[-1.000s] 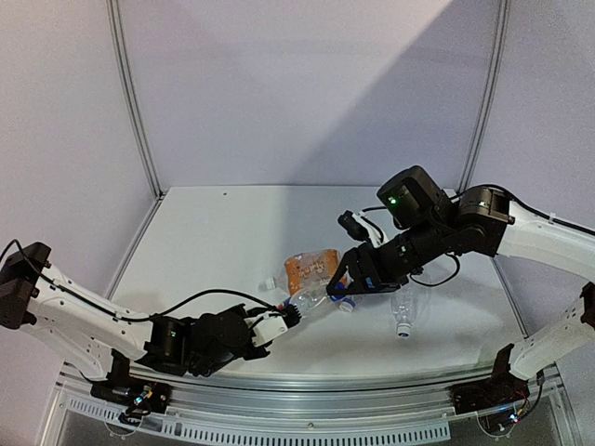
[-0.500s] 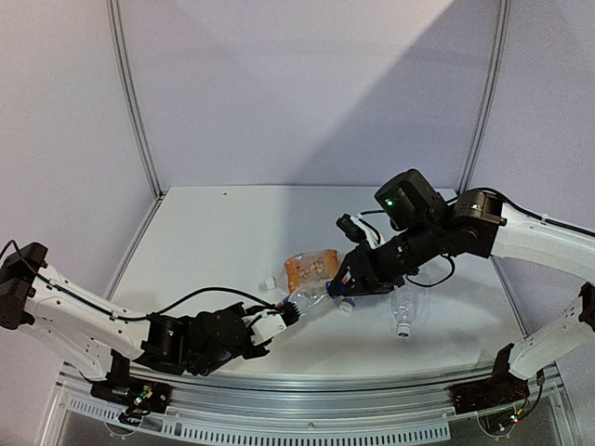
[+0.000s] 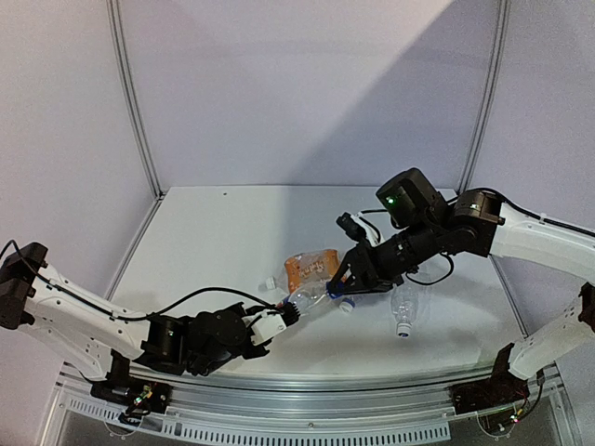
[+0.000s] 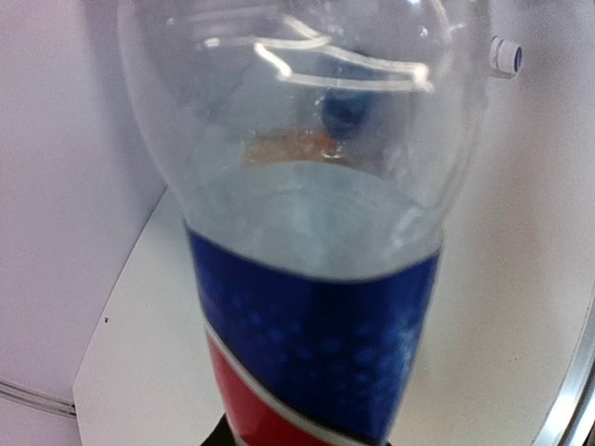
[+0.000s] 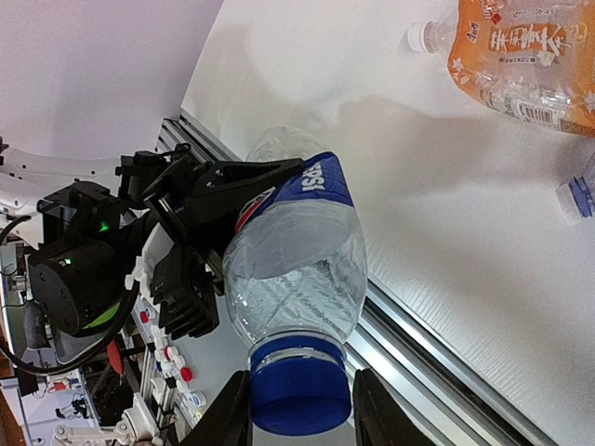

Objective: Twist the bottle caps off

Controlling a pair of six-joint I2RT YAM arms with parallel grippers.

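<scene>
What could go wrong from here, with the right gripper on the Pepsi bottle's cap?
1. The left gripper holds the Pepsi bottle only at its base, far from the cap. The thin bottle might twist or spin in that grip instead of the cap loosening.
2. The right gripper pinches the cap with just its fingertips, so it might slip off when turning.

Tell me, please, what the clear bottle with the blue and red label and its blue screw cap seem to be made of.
The clear bottle with the blue and red label looks like glossy transparent plastic: bright highlights streak it and the background shows through. The blue screw cap seems to be opaque plastic with a duller sheen; its colour is even.
</scene>
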